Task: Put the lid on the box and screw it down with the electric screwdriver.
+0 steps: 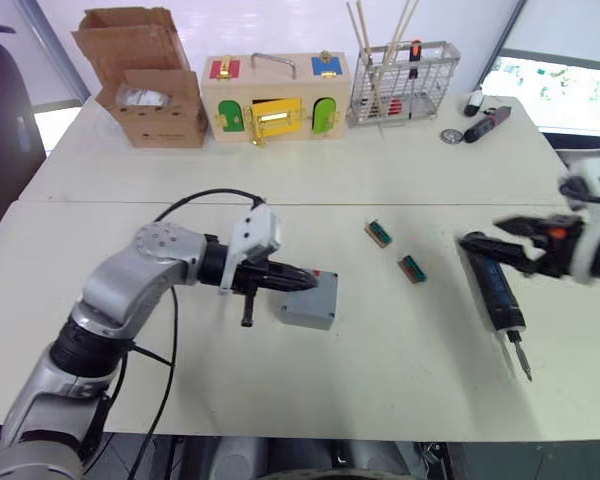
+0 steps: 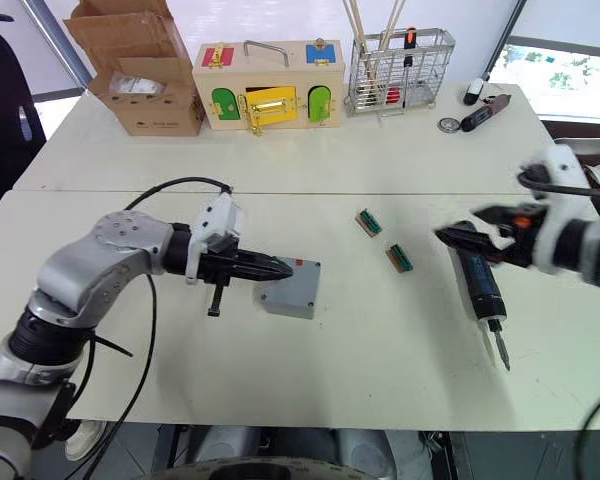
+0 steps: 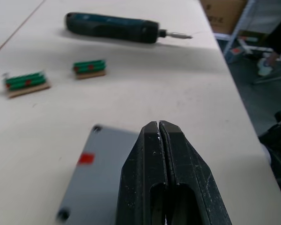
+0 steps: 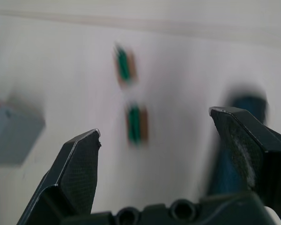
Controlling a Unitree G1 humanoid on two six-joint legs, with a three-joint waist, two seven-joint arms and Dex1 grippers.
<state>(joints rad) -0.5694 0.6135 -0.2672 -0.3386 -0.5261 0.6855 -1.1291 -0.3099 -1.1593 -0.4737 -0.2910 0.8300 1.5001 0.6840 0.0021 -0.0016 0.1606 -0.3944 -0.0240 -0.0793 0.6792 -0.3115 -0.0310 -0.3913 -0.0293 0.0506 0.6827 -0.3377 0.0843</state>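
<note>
The grey box [image 1: 310,303] stands on the table's middle. The lid [image 3: 96,176] lies flat on top of it, with corner screw holes and a small red mark showing. My left gripper [image 1: 302,278] is shut with nothing between its fingers. Its tips are over the lid's top; I cannot tell whether they touch it. The electric screwdriver [image 1: 497,292], dark blue-black, lies on the table to the right, its metal bit pointing toward the front edge. My right gripper [image 1: 475,245] is open just above the screwdriver's rear end and holds nothing.
Two small green terminal blocks [image 1: 378,233] [image 1: 412,268] lie between the box and the screwdriver. Along the table's far edge stand a cardboard box [image 1: 150,85], a wooden box with coloured doors [image 1: 275,105], a wire basket [image 1: 400,80] and a black-and-red tool [image 1: 487,122].
</note>
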